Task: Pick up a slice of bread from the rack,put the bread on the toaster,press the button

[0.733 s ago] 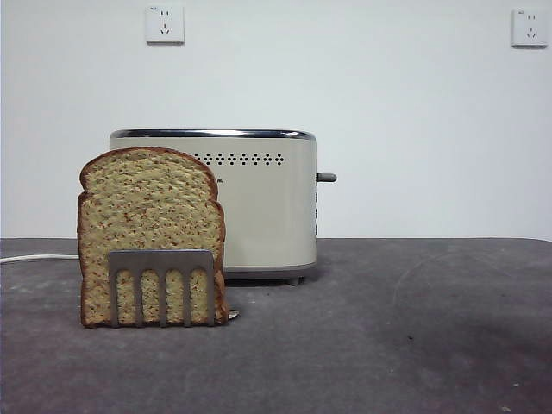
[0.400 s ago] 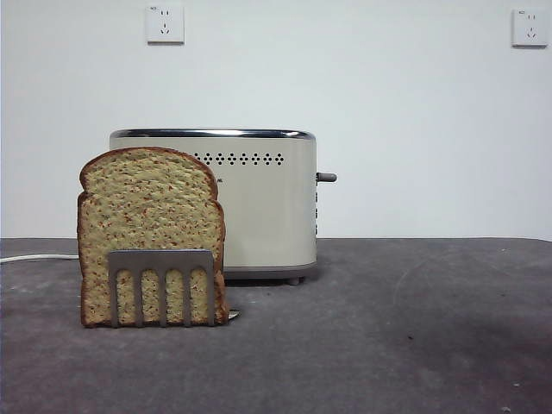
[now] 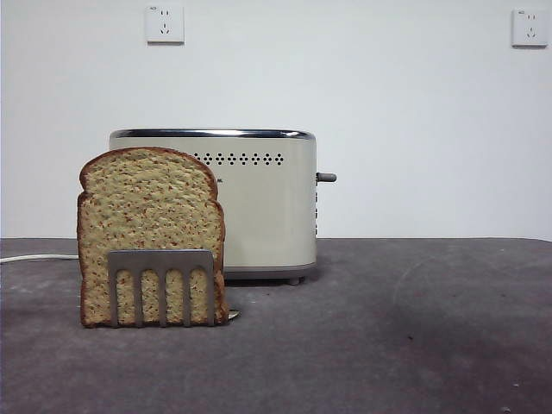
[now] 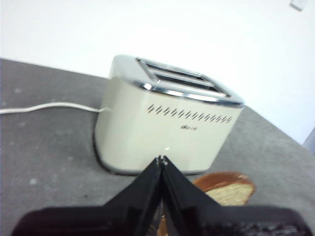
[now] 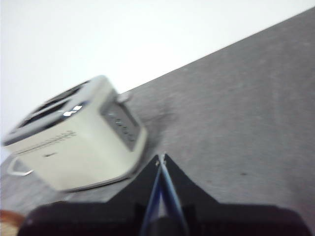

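Observation:
The brown speckled slice of bread (image 3: 148, 226) stands upright in the low grey metal rack (image 3: 162, 285) at the table's front left. The cream toaster (image 3: 259, 203) stands just behind it, with its lever (image 3: 325, 178) on the right end and two empty slots (image 4: 179, 78) on top. My left gripper (image 4: 161, 160) is shut and empty, above the bread's domed top (image 4: 225, 185), facing the toaster's side. My right gripper (image 5: 161, 158) is shut and empty, held above the table to the right of the toaster (image 5: 74, 142). Neither arm shows in the front view.
A white cord (image 3: 36, 257) runs left from behind the toaster. Two wall sockets (image 3: 165, 23) sit high on the white wall. The grey table (image 3: 414, 328) stretches to the right of the toaster.

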Controlling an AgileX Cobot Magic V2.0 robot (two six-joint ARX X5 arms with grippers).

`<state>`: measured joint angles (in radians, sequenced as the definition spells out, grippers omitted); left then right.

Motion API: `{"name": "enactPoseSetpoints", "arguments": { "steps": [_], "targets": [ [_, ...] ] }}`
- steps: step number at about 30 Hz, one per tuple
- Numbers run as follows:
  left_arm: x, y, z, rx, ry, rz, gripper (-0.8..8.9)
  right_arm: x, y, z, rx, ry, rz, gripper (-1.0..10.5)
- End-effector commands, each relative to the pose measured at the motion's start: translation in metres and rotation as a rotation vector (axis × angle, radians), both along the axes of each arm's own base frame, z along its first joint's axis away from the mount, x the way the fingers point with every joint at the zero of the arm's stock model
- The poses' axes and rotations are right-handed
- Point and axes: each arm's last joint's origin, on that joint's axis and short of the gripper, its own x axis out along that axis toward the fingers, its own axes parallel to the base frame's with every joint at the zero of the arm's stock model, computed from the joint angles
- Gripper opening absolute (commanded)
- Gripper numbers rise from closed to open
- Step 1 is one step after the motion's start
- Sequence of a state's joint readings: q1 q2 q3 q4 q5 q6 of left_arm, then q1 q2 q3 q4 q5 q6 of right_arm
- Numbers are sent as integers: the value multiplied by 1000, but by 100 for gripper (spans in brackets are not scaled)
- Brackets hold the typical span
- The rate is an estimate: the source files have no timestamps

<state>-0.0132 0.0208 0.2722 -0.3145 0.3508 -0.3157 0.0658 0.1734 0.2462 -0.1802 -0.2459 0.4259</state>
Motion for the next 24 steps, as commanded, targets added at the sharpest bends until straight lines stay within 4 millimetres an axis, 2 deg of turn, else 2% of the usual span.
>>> {"name": "enactPoseSetpoints", "arguments": {
  "steps": [1,11,17,20,24],
  "targets": [
    [-4,0,13,6,8,-24,-8,3,2,18,-26,-4,52,-12],
    [-7,-6,66,144,64,-263,-8,15,6,90,-239,112,235,-12],
    [-5,-8,95,259,109,-398,-8,15,7,130,-401,195,311,-12],
    [-3,-8,107,308,150,-423,-8,14,7,143,-448,239,343,-12],
    [-2,-8,115,339,177,-444,-8,12,7,152,-467,269,372,-12]
  ]
}}
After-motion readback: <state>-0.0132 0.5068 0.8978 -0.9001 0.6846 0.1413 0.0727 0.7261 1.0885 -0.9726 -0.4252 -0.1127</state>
